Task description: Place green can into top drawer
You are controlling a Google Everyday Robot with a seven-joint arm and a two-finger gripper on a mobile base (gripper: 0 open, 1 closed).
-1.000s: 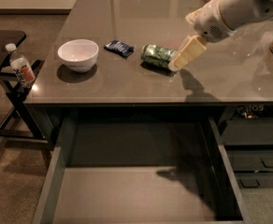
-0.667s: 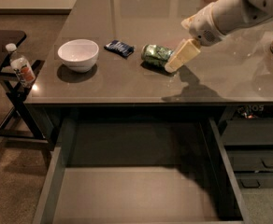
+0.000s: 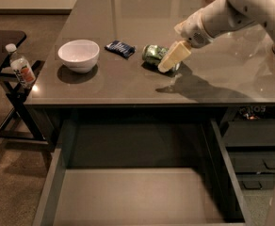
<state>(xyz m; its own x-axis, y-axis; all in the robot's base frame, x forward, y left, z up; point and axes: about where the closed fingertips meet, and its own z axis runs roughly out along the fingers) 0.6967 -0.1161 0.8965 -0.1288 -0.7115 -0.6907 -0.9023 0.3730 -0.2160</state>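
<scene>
One claw (image 3: 173, 57) at one green can (image 3: 152, 53), grip open, one top drawer (image 3: 128, 194) open

White arm, cream pincer
The pincer (image 3: 169, 62), a pale cream wedge low over the counter (image 3: 128, 86), joins a white wrist (image 3: 196, 29) with a greyish band; behind it runs a smooth, rounded white arm (image 3: 250, 8)

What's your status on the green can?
Pincer down at the green can, on the table. Top drawer open below. White bowl, blue packet left of can, off the path.
</scene>
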